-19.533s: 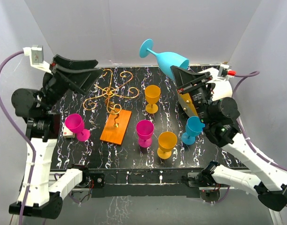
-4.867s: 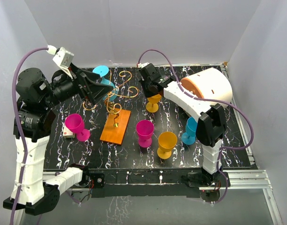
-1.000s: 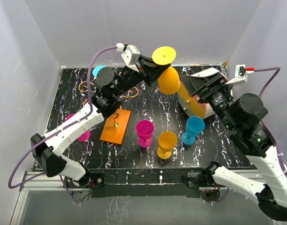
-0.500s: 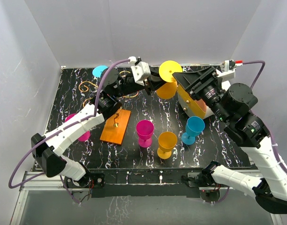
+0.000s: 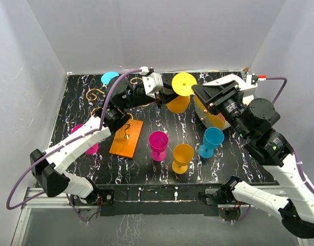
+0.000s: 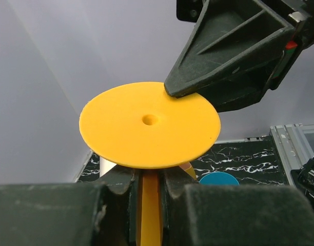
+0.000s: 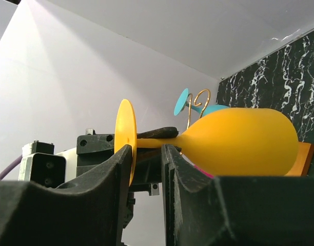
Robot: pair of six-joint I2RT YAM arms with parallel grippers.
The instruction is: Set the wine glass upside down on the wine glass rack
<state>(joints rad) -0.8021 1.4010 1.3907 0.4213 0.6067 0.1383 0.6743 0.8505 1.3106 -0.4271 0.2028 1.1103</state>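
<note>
Top external view is showing the left arm (image 5: 82,143) covering most of the wine glass rack (image 5: 127,139), leaving gold scrolls and its orange base visible. The left gripper (image 5: 166,97) is clamping the stem of the held yellow wine glass (image 5: 178,104), which is hanging tilted in the air right of the rack. The right gripper (image 7: 146,169) is straddling the glass's foot rim, jaws parted, with a gap on one side. A white-and-orange drum (image 5: 214,120) is sitting half hidden behind it. A magenta glass (image 5: 158,142), a standing yellow glass (image 5: 182,155) and a blue glass (image 5: 212,138) are standing nearer.
</note>
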